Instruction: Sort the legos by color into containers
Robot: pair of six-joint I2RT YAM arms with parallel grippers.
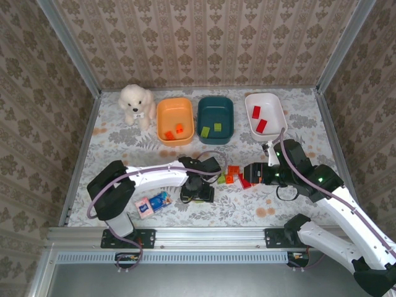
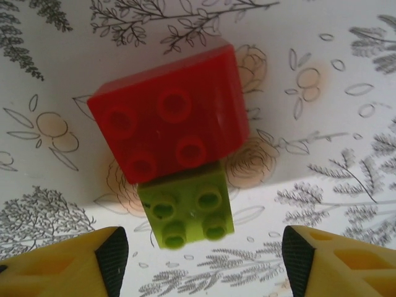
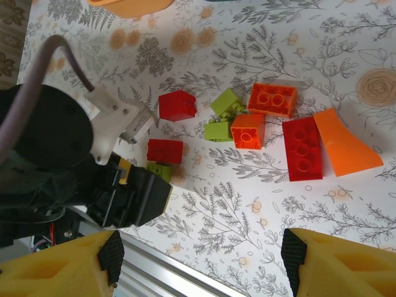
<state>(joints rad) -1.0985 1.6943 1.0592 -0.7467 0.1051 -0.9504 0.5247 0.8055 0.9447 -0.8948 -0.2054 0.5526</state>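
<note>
Left hand: I have it low over the desk, pointing down, fingers wide apart, holding nothing
Right hand: higher up, fingers parted, empty
Legos: red brick touching lime brick just ahead of my left fingers; loose pile between both hands
Containers: orange tub, teal tub, white tub along the far side
Hidden: from above, both hands cover part of the pile

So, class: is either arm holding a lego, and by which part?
Nothing is held. Both arms' jaws stand open, the left over a red lego and lime lego.
</note>
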